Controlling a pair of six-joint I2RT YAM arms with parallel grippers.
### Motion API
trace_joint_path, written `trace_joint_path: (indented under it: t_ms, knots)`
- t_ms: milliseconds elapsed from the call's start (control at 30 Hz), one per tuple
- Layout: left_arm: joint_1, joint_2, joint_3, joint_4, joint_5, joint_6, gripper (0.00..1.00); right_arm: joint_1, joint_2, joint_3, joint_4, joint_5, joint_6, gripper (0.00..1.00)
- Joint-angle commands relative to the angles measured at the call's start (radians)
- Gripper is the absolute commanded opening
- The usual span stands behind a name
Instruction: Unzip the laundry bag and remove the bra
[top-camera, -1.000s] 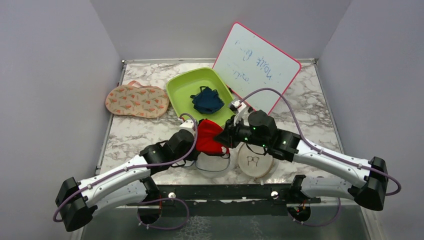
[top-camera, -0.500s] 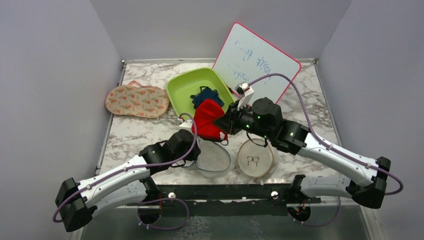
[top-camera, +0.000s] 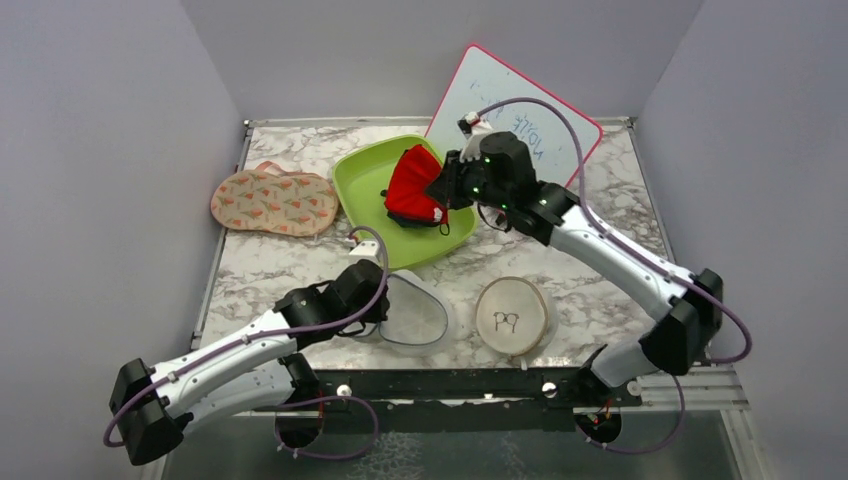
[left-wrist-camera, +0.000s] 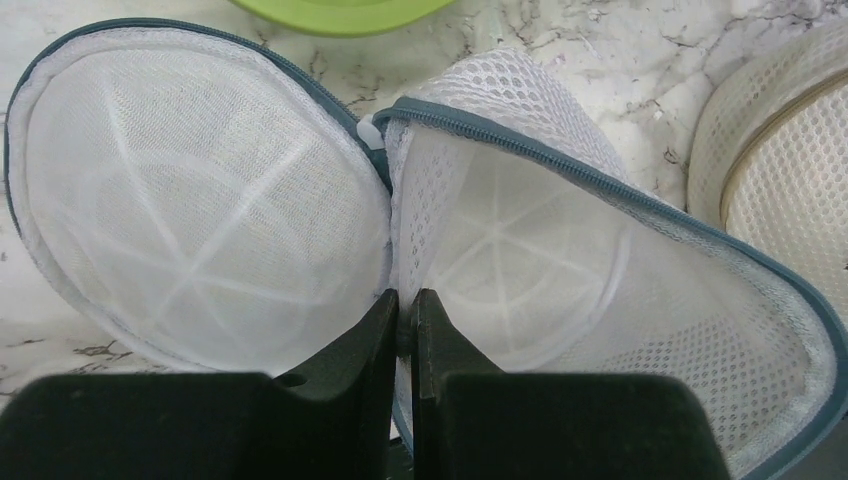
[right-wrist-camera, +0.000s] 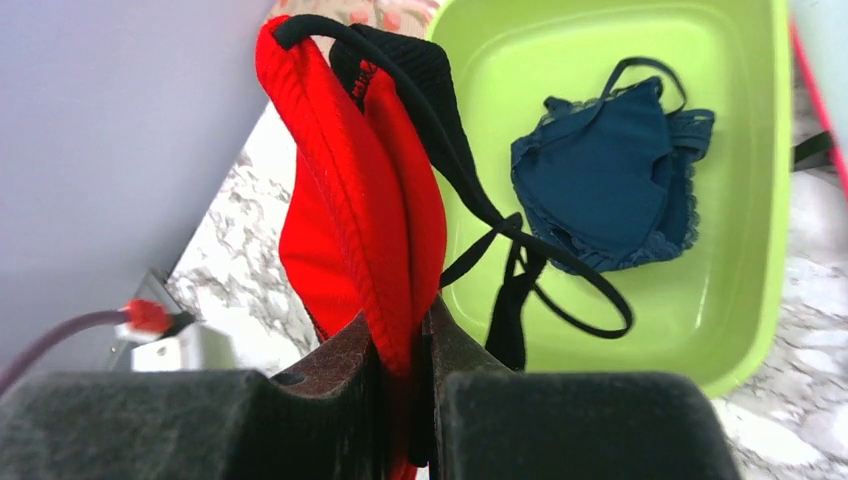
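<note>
From above, the laundry bag lies on the worktop near the front, between the left arm and a beige round disc with little black glasses drawn on it. The left wrist camera shows more. The bag is unzipped and spread open in two round white halves like a shell, with the grey-blue zip running round each rim, and I see only white mesh inside. The left hand is almost closed, and its two black fingers pinch a thin bit of mesh right where the two halves meet. The red bra is out of the bag, up in the air over the green tray at the back. The right hand is squeezed tight on it. The right wrist camera shows the red cloth folded between the fingers, with black straps hanging down in loops. It also shows a dark blue garment lying in the tray — from above, the red bra hides it. Behind the tray stands a tilted whiteboard with a pink edge. A flat pouch with an orange pattern lies to the left of the tray.
</note>
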Motion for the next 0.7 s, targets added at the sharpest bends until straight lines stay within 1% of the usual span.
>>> trace_joint_path:
  t_ms: [0, 133, 333, 533, 633, 667]
  knots:
    - [-0.001, -0.044, 0.052, -0.080, -0.071, -0.047, 0.00, -0.017, 0.134, 0.098, 0.018, -0.159, -0.021, 0.01]
    - [0.000, -0.063, 0.073, -0.130, -0.104, -0.078, 0.00, -0.045, 0.258, 0.162, 0.030, -0.206, -0.009, 0.01]
    - [0.000, -0.056, 0.070, -0.132, -0.115, -0.082, 0.00, -0.081, 0.409, 0.266, 0.023, -0.273, 0.003, 0.01]
    - [0.000, -0.029, 0.069, -0.130, -0.121, -0.081, 0.00, -0.093, 0.515, 0.360, -0.003, -0.276, -0.004, 0.01]
    - [0.000, -0.025, 0.072, -0.132, -0.124, -0.079, 0.12, -0.104, 0.567, 0.396, -0.012, -0.264, -0.008, 0.01]
    - [0.000, -0.026, 0.074, -0.131, -0.125, -0.079, 0.19, -0.112, 0.596, 0.409, -0.017, -0.270, -0.004, 0.01]
